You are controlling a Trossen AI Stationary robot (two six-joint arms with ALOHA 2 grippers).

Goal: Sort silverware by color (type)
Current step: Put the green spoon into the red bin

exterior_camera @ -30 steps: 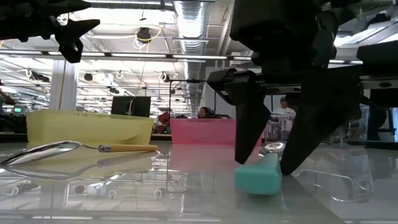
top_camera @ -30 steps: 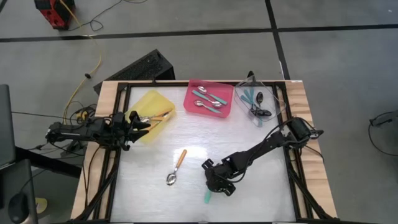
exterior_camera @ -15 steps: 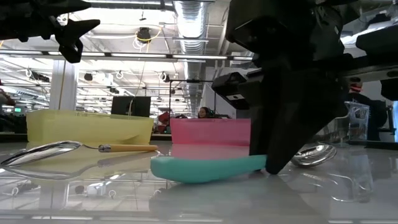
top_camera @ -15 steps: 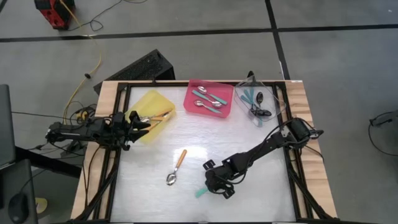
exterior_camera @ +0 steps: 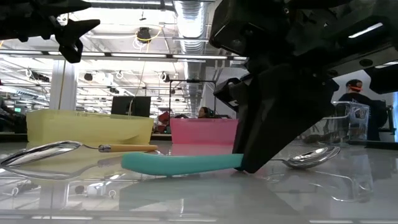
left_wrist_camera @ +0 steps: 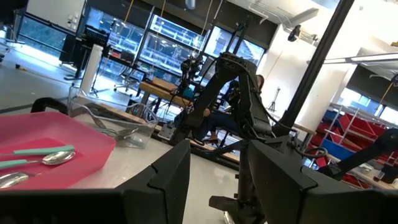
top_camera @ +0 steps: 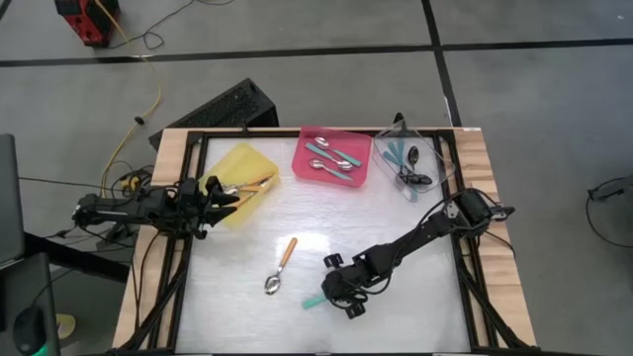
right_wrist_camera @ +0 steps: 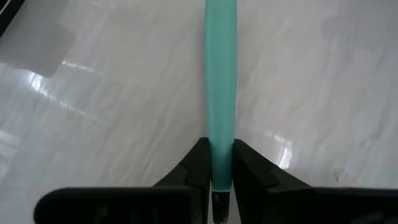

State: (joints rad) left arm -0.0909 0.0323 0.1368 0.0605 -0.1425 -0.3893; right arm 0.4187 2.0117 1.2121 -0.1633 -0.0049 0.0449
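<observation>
My right gripper [top_camera: 339,297], low near table centre, is clamped on a teal-handled spoon [exterior_camera: 180,163]; handle points toward 8 o'clock, bowl resting on the table [top_camera: 415,297]. Orange-handled spoon [top_camera: 281,265] lies loose at 10 o'clock, nearby. My left gripper [top_camera: 226,194] hovers partly spread over the yellow tray [top_camera: 237,158], empty. Pink tray [top_camera: 307,138] and clear tray [top_camera: 427,138] at 12–1 o'clock hold more spoons.

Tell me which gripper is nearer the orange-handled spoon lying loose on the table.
Right. The right gripper, shut on a teal-handled spoon, sits just beside the orange-handled spoon at mid-table. The left gripper hangs farther off, over the yellow tray at the table's left edge.
</observation>
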